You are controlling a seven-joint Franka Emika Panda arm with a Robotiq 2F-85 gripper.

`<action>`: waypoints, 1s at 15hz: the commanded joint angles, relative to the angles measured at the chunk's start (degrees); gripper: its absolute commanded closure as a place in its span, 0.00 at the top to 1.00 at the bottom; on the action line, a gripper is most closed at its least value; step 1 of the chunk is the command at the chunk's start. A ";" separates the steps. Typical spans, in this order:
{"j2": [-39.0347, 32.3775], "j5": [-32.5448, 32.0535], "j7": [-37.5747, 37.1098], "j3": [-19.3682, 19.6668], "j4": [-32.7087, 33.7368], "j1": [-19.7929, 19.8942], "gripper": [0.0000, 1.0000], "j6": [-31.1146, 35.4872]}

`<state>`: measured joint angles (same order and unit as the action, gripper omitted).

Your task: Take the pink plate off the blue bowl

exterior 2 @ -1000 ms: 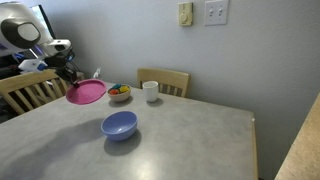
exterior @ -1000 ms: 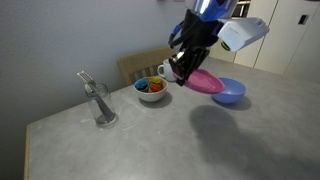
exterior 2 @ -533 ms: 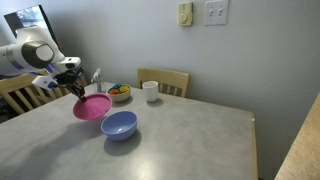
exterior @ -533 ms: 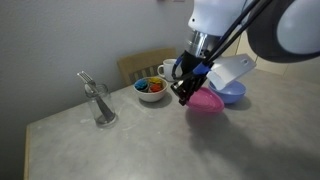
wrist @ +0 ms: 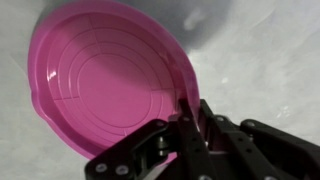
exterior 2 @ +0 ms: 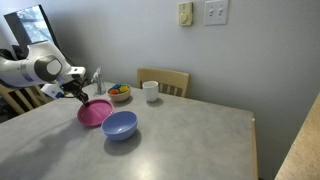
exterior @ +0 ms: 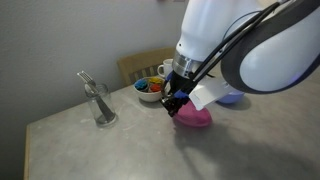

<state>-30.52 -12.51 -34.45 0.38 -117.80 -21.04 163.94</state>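
The pink plate (exterior 2: 96,112) is off the blue bowl (exterior 2: 120,125) and hangs tilted, low over the grey table beside the bowl. My gripper (exterior 2: 81,96) is shut on the plate's rim. In the wrist view the plate (wrist: 105,75) fills about the left half of the frame and my fingers (wrist: 185,112) pinch its edge. In an exterior view the plate (exterior: 195,117) shows under my arm, my gripper (exterior: 176,103) is above it, and the blue bowl (exterior: 231,98) is mostly hidden behind the arm.
A white bowl with colourful contents (exterior: 150,88) and a white mug (exterior 2: 151,91) stand near the table's back edge. A glass with a utensil (exterior: 100,103) stands on the table. A wooden chair (exterior 2: 164,80) is behind the table.
My gripper has carried the pink plate down, from above table height to just over the tabletop beside the blue bowl.
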 commanded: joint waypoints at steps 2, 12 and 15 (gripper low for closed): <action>-2.40 3.08 3.22 0.85 1.45 -1.21 0.03 0.46; -2.98 5.11 13.29 -0.77 0.14 0.50 0.03 -3.14; -2.92 4.65 15.31 -0.74 0.17 0.69 0.03 -5.03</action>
<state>-33.58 -9.03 -22.83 0.38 -117.36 -21.43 160.88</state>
